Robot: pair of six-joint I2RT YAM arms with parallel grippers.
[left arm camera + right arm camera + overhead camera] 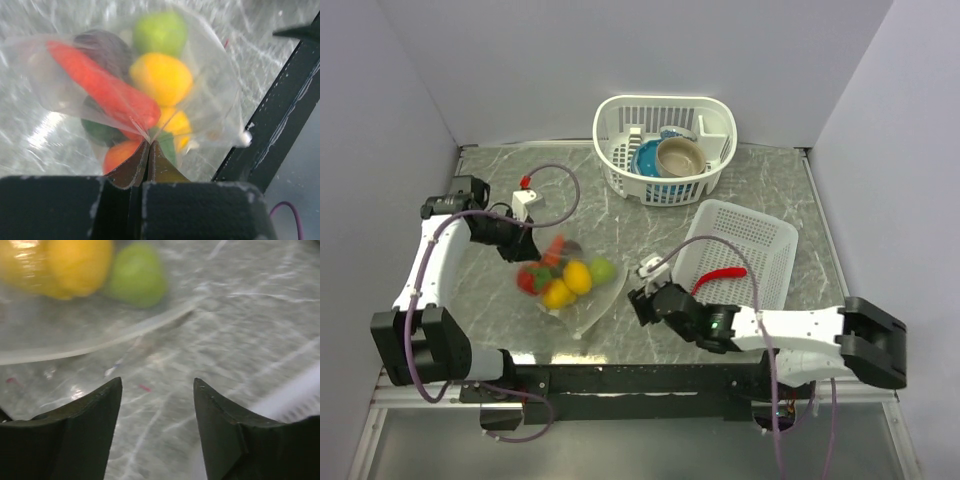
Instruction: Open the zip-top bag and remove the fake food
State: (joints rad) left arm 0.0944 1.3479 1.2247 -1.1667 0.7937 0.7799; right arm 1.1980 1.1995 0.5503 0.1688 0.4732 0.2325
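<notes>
**Left wrist view:** left claw (pixel 149 146) pressed together on a pinch of the zip-top bag (pixel 212 95), the fake food (pixel 161 77) bunched just ahead of its tips.

**Right wrist view:** right claw (pixel 157 382) spread apart, holding nothing. The bag's curved edge lies ahead-left, open table (pixel 240 340) ahead-right.

**Top view:** the only view that shows the flat basket (pixel 750 235) clearly, at this claw's right.

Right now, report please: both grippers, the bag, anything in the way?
Left gripper shut on the zip-top bag. Right gripper open, empty, near the bag's edge. Fake food inside. Nothing in the way.
</notes>
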